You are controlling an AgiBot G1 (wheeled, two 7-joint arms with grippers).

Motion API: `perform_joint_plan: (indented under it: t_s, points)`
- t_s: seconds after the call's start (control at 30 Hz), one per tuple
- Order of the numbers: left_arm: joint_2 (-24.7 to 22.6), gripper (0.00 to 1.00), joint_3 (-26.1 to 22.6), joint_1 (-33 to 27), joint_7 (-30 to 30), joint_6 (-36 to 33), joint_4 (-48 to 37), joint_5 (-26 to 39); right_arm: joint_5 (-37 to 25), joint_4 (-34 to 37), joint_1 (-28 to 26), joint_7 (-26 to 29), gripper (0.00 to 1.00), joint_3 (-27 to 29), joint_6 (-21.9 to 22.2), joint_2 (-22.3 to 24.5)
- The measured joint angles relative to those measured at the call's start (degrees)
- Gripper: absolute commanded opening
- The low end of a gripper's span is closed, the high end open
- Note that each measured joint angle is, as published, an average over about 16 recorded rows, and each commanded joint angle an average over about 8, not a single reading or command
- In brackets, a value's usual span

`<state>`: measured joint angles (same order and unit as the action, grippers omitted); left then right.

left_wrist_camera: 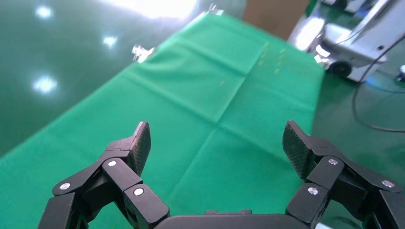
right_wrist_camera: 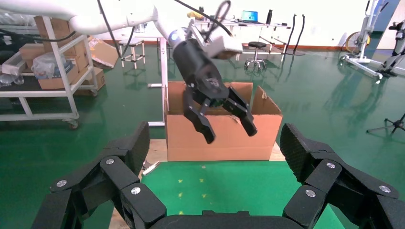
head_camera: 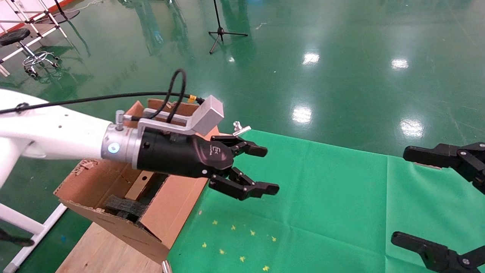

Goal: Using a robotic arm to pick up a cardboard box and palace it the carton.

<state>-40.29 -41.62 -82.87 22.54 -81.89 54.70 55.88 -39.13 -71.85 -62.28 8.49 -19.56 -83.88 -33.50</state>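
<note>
My left arm, white and silver with a blue light ring, reaches from the left over the carton. Its left gripper (head_camera: pixel 269 170) is open and empty above the green cloth's left part, just right of the carton (head_camera: pixel 113 227). The carton is large, brown and torn-rimmed, with black foam (head_camera: pixel 125 206) inside. A slim brown cardboard box (head_camera: pixel 139 185) with a small round hole stands inside it under the arm. The left wrist view shows the left gripper (left_wrist_camera: pixel 217 143) empty over cloth. The right wrist view shows the left gripper (right_wrist_camera: pixel 230 133) before the carton (right_wrist_camera: pixel 267 138). My right gripper (head_camera: pixel 411 197) is open at the right edge, and it also shows in its own wrist view (right_wrist_camera: pixel 215 148).
A green cloth (head_camera: pixel 322 197) covers the table, with yellow star marks (head_camera: pixel 235 242) near the front. A metal clamp (head_camera: pixel 240 129) holds the cloth's far corner. The carton rests on a wooden board (head_camera: pixel 94 250). A tripod stand (head_camera: pixel 221 32) and a stool (head_camera: pixel 22 41) stand on the far floor.
</note>
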Motion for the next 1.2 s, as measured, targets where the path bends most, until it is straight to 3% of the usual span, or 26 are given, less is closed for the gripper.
perform_joint_plan:
  t_s: [0.7, 0.9, 1.2]
  points:
    - [4.9, 1.00, 23.8, 19.8, -10.8, -3.6, 17.5, -13.1, 0.0, 0.0, 0.0, 0.0, 1.00, 0.0, 0.0, 0.0]
    - [5.5, 1.00, 26.8, 22.3, -12.1, -4.0, 19.8, -14.8, 0.0, 0.0, 0.0, 0.0, 1.00, 0.0, 0.0, 0.0]
    - [5.6, 1.00, 27.0, 22.5, -12.1, -4.1, 19.9, -14.9, 0.0, 0.0, 0.0, 0.0, 1.00, 0.0, 0.0, 0.0]
